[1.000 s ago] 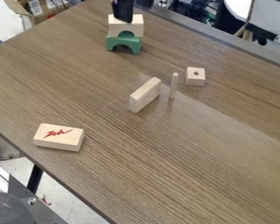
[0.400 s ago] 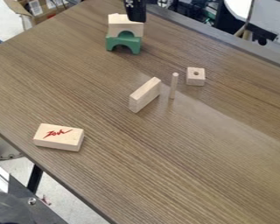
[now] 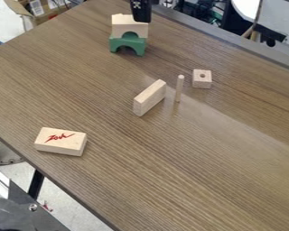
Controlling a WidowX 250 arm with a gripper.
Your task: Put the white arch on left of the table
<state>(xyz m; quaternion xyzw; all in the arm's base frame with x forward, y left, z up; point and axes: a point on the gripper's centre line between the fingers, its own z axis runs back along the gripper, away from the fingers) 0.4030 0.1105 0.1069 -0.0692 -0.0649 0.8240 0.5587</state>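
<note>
Black pincer (image 3: 142, 19), small white markings

Wood-grained table (image 3: 189, 176), set diagonally, with a pale sheen of light across its right half. Upper left, cardboard box (image 3: 40, 18) on a light floor (image 3: 3, 22). Lower left, dark table leg (image 3: 36, 184) above speckled floor. Upper right, dark cables (image 3: 202, 19).

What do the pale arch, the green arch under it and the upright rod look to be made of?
The pale arch looks like bare wood, by its matte tan surface. The green arch is evenly coloured, perhaps painted wood, though plastic is possible. The rod seems unfinished wood, sharing that pale tan.
</note>
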